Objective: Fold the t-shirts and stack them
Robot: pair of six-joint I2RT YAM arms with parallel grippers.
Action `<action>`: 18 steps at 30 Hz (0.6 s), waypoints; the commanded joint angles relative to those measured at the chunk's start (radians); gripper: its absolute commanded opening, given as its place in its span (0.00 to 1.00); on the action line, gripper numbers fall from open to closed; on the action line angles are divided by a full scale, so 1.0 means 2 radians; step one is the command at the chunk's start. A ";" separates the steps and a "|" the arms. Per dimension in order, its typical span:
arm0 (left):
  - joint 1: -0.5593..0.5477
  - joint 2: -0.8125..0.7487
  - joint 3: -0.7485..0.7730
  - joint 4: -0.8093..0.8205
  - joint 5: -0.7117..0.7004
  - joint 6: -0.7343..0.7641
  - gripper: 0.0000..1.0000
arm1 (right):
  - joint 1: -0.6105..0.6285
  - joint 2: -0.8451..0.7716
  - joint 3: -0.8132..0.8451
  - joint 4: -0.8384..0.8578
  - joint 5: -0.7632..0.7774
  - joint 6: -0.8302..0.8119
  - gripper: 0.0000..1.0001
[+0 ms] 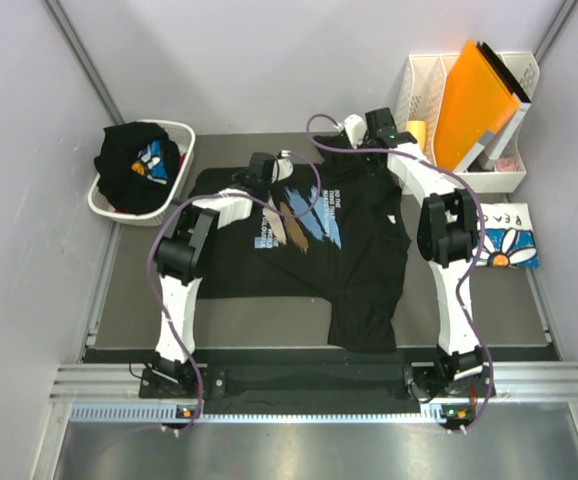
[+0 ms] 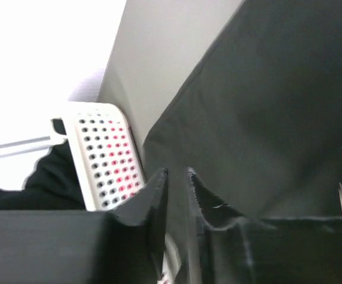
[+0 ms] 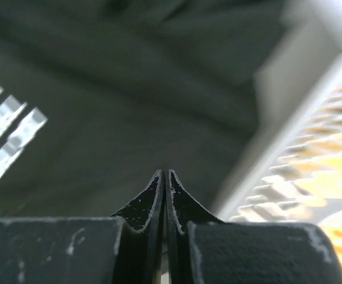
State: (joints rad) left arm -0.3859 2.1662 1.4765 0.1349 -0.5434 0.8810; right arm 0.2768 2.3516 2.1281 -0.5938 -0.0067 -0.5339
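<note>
**Printed black tee spread flat, both grippers at its far edge**

A soft black cotton t-shirt point(image 1: 369, 270) lies face up on the dark grey table mat point(image 1: 259, 320). Its cloth is matte with shallow creases, and one sleeve points towards the near edge. Brush-stroke bars of blue, white and tan point(image 1: 299, 225) cross the chest, beside small white lettering.

The left gripper point(image 2: 177, 173) sits over the shirt's far left edge. Its dark, ridged fingers stand a narrow slit apart, and whether they pinch cloth I cannot tell. The right gripper point(image 3: 164, 173) hangs over the far right part of the shirt, its curved fingers pressed tight together with nothing visible between them.

At far left, a white plastic laundry basket point(image 2: 103, 154) with a wall perforated by round holes holds a bunched black tee point(image 1: 129, 160) showing a bit of coloured print. At far right, a white slatted file holder point(image 1: 419, 80) contains an orange folder point(image 1: 474, 100) leaning at a tilt. Just in front of it lies a neatly folded white tee point(image 1: 509, 240) with a blue daisy print.
</note>
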 commanded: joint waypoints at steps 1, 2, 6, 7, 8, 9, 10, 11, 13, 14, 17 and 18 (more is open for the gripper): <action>0.025 0.049 0.101 -0.008 -0.038 -0.036 0.35 | -0.001 -0.003 -0.012 -0.110 -0.097 0.009 0.00; 0.030 0.066 0.119 -0.043 -0.042 -0.049 0.46 | -0.003 -0.007 -0.030 -0.113 -0.102 0.009 0.00; 0.054 0.087 0.169 -0.085 -0.044 -0.092 0.73 | -0.007 -0.018 -0.064 -0.110 -0.114 0.003 0.00; 0.056 0.089 0.172 -0.081 -0.047 -0.092 0.73 | -0.009 -0.018 -0.065 -0.113 -0.120 0.001 0.00; 0.059 0.090 0.171 -0.075 -0.051 -0.090 0.72 | -0.010 -0.018 -0.068 -0.117 -0.125 0.000 0.00; 0.060 0.090 0.171 -0.071 -0.053 -0.084 0.71 | -0.011 -0.018 -0.069 -0.120 -0.129 -0.003 0.00; 0.060 0.090 0.168 -0.055 -0.058 -0.081 0.71 | -0.011 -0.017 -0.072 -0.120 -0.133 -0.003 0.00; 0.060 0.090 0.168 -0.051 -0.060 -0.078 0.71 | -0.012 -0.015 -0.077 -0.120 -0.135 -0.002 0.00; 0.060 0.089 0.161 -0.038 -0.063 -0.068 0.71 | -0.012 -0.012 -0.079 -0.119 -0.139 0.001 0.00; 0.060 0.089 0.158 -0.031 -0.067 -0.063 0.70 | -0.013 -0.010 -0.081 -0.119 -0.140 0.002 0.00; 0.061 0.093 0.144 -0.018 -0.070 -0.049 0.68 | -0.012 -0.006 -0.082 -0.119 -0.141 0.006 0.00; 0.060 0.094 0.137 -0.015 -0.072 -0.043 0.68 | -0.012 -0.007 -0.082 -0.119 -0.140 0.007 0.00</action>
State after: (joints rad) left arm -0.2543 2.3554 1.7798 0.0235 -0.6537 0.7609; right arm 0.2584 2.3478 1.9869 -0.7967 -0.2481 -0.5308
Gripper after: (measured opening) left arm 0.691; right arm 0.004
